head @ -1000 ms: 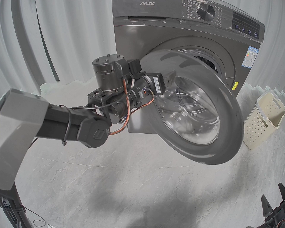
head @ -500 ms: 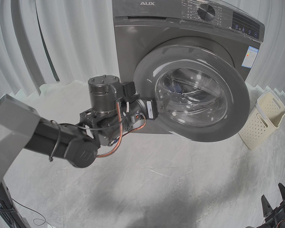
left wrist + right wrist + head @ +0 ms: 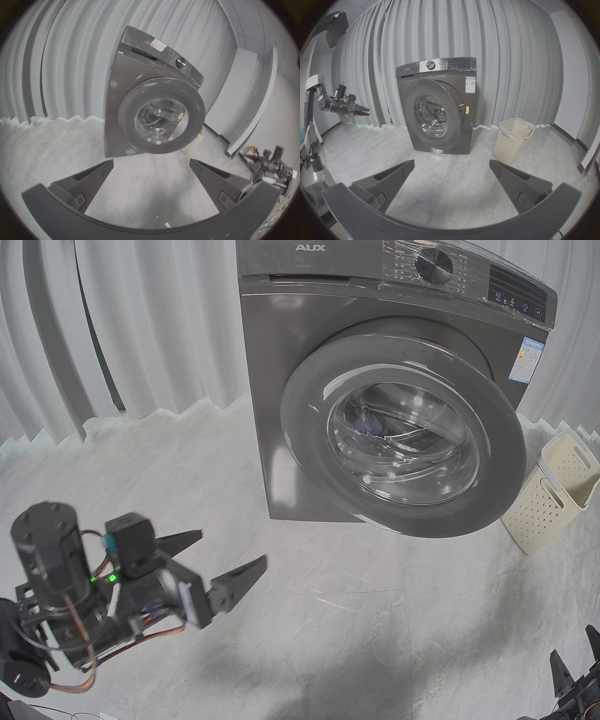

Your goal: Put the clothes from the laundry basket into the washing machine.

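The grey washing machine (image 3: 294, 365) stands ahead, its round glass door (image 3: 403, 440) swung almost shut but still ajar at an angle. Something bluish (image 3: 370, 422) shows through the glass inside the drum. The cream laundry basket (image 3: 555, 490) sits on the floor to the machine's right, tilted; its inside is hidden. My left gripper (image 3: 231, 547) hangs low at the left, well away from the door, open and holding nothing. In the bottom right corner my right gripper (image 3: 572, 645) is open and holds nothing too.
Pale curtains (image 3: 156, 321) hang behind and on both sides of the machine. Bare marble floor (image 3: 350, 615) spreads between the grippers and the machine. In the right wrist view the basket (image 3: 514, 139) stands apart from the machine (image 3: 437, 106).
The door swung from wide open to nearly shut. My left arm left the door and dropped back to the lower left, its gripper now open. The right gripper stayed put.
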{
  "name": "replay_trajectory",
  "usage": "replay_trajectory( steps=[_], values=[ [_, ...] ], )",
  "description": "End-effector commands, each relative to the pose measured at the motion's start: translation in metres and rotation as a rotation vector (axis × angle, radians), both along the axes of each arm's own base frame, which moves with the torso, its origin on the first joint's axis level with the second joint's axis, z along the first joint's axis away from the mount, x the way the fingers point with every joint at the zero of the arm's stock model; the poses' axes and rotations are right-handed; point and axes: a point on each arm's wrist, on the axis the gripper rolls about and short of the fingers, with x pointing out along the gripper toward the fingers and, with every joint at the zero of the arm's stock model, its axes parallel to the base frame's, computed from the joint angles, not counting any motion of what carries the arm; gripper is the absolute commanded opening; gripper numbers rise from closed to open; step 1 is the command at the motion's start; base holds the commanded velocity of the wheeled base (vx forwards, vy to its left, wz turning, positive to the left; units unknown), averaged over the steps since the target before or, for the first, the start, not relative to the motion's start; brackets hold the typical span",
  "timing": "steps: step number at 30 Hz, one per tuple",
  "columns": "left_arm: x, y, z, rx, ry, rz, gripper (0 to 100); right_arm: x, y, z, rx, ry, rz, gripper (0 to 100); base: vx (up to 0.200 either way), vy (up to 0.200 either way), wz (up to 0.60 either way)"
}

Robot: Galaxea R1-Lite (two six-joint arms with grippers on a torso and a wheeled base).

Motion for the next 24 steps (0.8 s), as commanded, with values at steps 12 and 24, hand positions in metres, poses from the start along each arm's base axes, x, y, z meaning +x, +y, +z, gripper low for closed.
replay_trajectory(
  steps=[12, 24],
  values=[
    [-0.140, 0.136, -0.049, 0.023, -0.236, 0.440, 100, 0.000, 0.000, -0.004, 0.001, -0.003, -0.003, 100, 0.000, 0.000, 0.00],
    [-0.185, 0.142, -0.097, 0.040, -0.166, 0.557, 100, -0.005, 0.000, 0.020, 0.011, -0.161, 0.010, 100, 0.000, 0.000, 0.00]
  ],
)
